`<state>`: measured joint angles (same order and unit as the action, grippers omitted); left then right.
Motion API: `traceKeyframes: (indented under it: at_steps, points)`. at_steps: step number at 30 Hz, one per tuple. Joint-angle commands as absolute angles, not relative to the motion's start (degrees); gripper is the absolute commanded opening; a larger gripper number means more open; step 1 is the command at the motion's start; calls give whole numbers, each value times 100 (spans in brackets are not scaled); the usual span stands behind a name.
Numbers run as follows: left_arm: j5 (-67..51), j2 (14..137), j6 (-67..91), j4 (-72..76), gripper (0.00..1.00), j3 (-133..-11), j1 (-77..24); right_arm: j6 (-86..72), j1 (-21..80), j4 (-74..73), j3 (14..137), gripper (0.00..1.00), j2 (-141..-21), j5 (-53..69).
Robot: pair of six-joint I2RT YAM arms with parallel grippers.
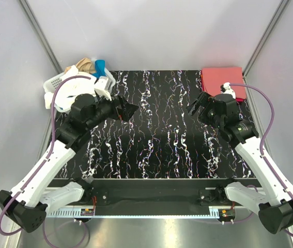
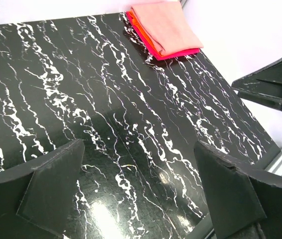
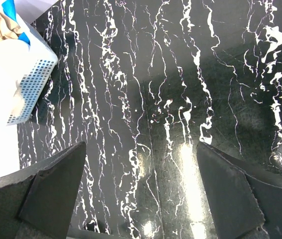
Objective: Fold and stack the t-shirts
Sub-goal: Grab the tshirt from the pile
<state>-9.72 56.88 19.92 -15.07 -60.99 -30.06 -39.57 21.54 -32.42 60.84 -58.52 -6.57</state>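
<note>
Left gripper [image 1: 130,110] and right gripper [image 1: 194,107] had fingers spread wide. Red t-shirt [image 1: 221,77] lay folded flat at 1 o'clock. Tan tee [image 1: 86,64] and blue tee [image 1: 101,67] sat bunched in basket [image 1: 53,83] at 11 o'clock.

Basket [image 1: 53,84] partly hidden behind left arm [image 1: 81,116]. Tan tee [image 1: 86,64], blue tee [image 1: 101,67] mostly buried inside. Folded red tee [image 2: 165,27] clipped by left wrist view's top edge.

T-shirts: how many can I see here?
4 for sure: a folded red t-shirt at the far right corner, a white t-shirt, a tan t-shirt and a blue t-shirt bunched in the basket, far left. Others may hide underneath.
</note>
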Motion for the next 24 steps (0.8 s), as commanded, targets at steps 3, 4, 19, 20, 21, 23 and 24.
traceKeyframes:
  at_steps: [3,4,19,20,21,23,24]
  points:
    - [-106,5642,1653,-1519,99,-6362,-2927,-4253,2180,-3155,6091,100,-5792,-563]
    - [-27,5860,1626,-1625,99,-6468,-2831,-4332,2180,-3147,6056,100,-5801,-510]
    - [555,9927,2504,-3225,84,-9500,474,-4192,2188,-2980,5669,100,-5423,-237]
    - [336,10123,2531,-3226,82,-9614,570,-4201,2180,-2962,5669,100,-5388,-159]
    - [308,10517,2505,-3208,81,-9868,571,-4201,2180,-2936,5678,100,-5388,-106]
    - [229,10931,2391,-3225,80,-10115,571,-4192,2180,-2909,5704,100,-5370,-9]
    - [168,11316,2382,-3252,79,-10342,580,-4201,2188,-2900,5730,100,-5361,139]
